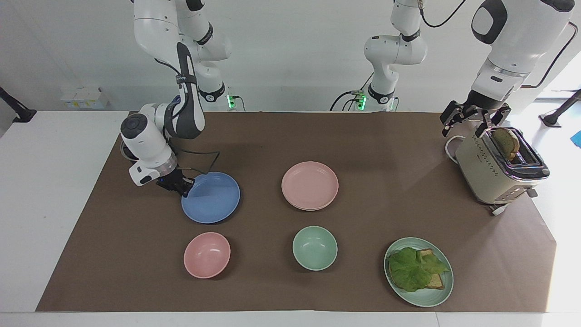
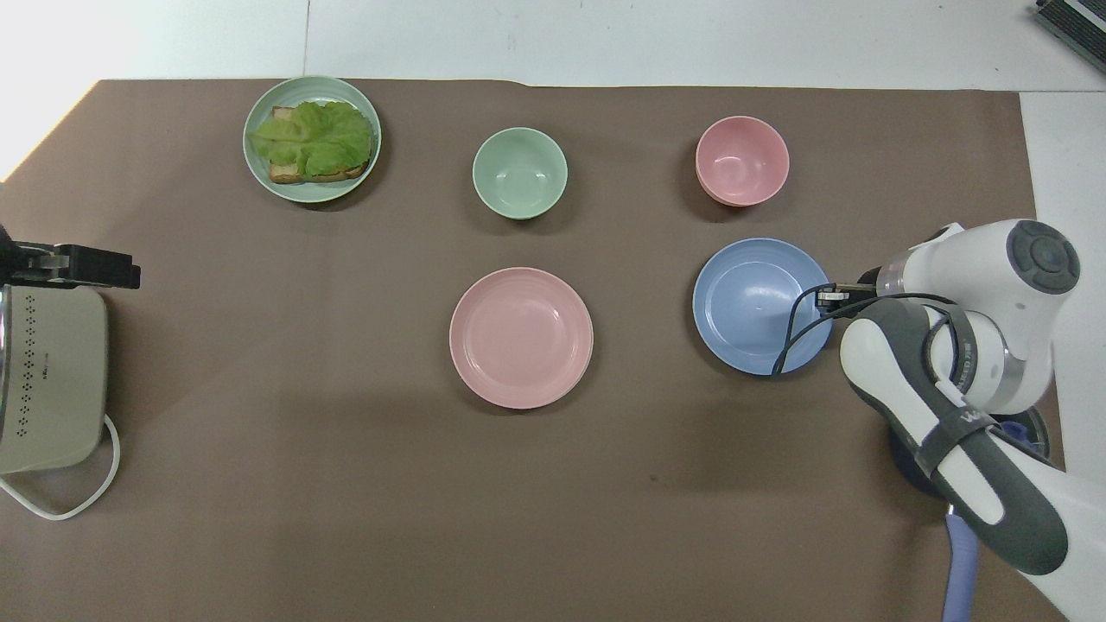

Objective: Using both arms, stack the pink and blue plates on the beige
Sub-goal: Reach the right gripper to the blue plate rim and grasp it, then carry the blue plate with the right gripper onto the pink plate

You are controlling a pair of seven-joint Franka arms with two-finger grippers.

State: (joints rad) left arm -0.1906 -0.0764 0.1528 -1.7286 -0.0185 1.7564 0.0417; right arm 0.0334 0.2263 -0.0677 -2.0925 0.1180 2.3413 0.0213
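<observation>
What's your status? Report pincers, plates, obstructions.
Right pincer shut on blue plate rim, plate flat. Left pincer open over toaster, waiting. Pink plate mid-table. Nothing between the plates.
</observation>
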